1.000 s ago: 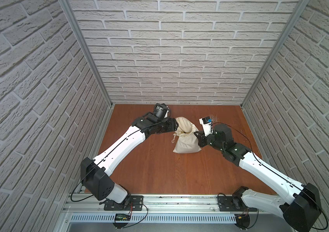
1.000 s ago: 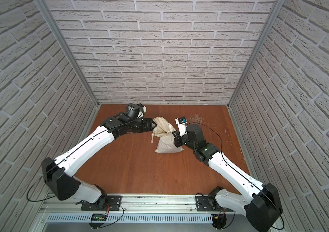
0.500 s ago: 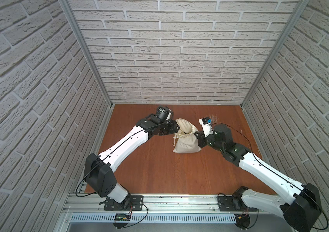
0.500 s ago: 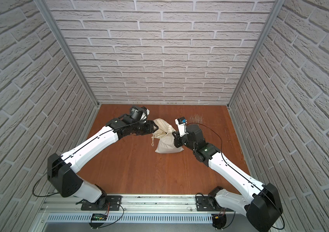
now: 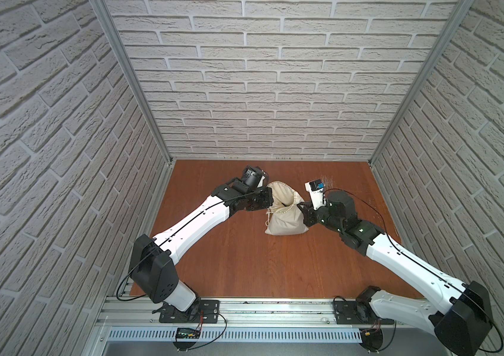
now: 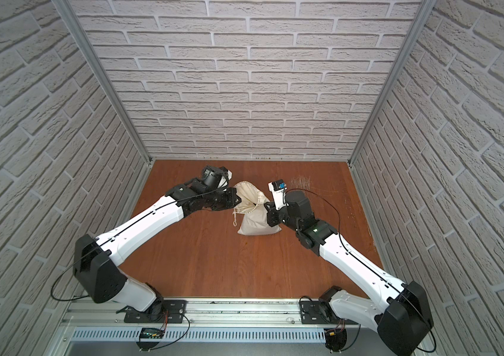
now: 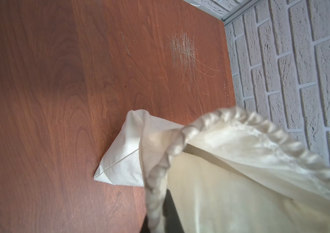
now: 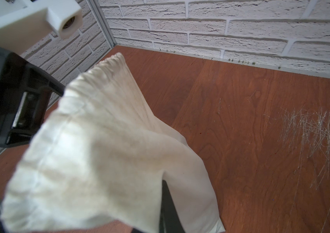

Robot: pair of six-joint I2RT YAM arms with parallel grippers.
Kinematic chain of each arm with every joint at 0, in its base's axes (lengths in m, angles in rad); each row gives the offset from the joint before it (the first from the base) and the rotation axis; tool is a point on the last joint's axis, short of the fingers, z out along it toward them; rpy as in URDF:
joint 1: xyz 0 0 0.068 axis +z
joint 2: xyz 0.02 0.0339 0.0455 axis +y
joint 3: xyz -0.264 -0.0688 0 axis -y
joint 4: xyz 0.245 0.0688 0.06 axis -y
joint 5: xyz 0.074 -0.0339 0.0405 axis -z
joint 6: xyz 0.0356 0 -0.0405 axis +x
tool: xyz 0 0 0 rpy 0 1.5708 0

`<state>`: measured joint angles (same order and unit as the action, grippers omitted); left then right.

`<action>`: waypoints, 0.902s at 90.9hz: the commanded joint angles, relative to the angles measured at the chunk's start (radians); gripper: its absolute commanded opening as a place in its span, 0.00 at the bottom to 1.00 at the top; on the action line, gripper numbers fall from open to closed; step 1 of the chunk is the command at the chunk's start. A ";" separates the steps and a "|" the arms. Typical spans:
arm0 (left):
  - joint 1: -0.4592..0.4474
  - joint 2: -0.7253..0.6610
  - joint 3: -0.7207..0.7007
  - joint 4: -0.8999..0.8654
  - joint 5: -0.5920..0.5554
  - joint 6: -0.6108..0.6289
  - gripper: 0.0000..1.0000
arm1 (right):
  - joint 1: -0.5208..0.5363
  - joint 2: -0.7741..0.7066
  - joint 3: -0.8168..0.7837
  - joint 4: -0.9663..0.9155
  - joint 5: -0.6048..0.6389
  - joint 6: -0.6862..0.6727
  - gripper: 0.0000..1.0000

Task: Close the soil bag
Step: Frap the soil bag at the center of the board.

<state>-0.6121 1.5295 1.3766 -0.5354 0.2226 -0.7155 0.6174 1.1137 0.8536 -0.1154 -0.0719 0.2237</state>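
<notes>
Left gripper (image 5: 270, 198) and right gripper (image 5: 302, 208) reach inward, flanking soil bag (image 5: 286, 220).

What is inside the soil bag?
The soil bag is open. Through its mouth only cream inner cloth and a dark shadow show. Whatever fills it lower down is covered by the fabric.

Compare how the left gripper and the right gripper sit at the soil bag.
Side: the left gripper pinches the soil bag at its left rim, the right gripper at its right edge.
View: the left gripper's camera sees the gathered hem arching round the open mouth; the right gripper's camera sees the bag's outer cloth.
Shared: both look shut on cloth, with the mouth open between them and the base on the table.
</notes>
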 commanded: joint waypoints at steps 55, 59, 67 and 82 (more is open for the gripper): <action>0.009 0.001 0.106 -0.016 0.038 0.064 0.00 | -0.036 0.411 1.068 -1.061 -0.009 0.025 0.81; 0.009 0.000 0.109 -0.018 0.039 0.065 0.00 | -0.033 0.436 1.093 -1.085 -0.023 0.021 0.79; 0.009 0.003 0.121 -0.029 0.038 0.069 0.00 | -0.030 0.477 1.127 -1.131 -0.020 0.009 0.76; 0.009 0.009 0.140 -0.046 0.040 0.078 0.00 | -0.008 0.517 1.133 -1.188 0.006 -0.012 0.70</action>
<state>-0.6079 1.5307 1.4761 -0.5846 0.2550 -0.6655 0.5896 1.6337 1.9549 -1.2156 -0.0765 0.2382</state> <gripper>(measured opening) 0.065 0.713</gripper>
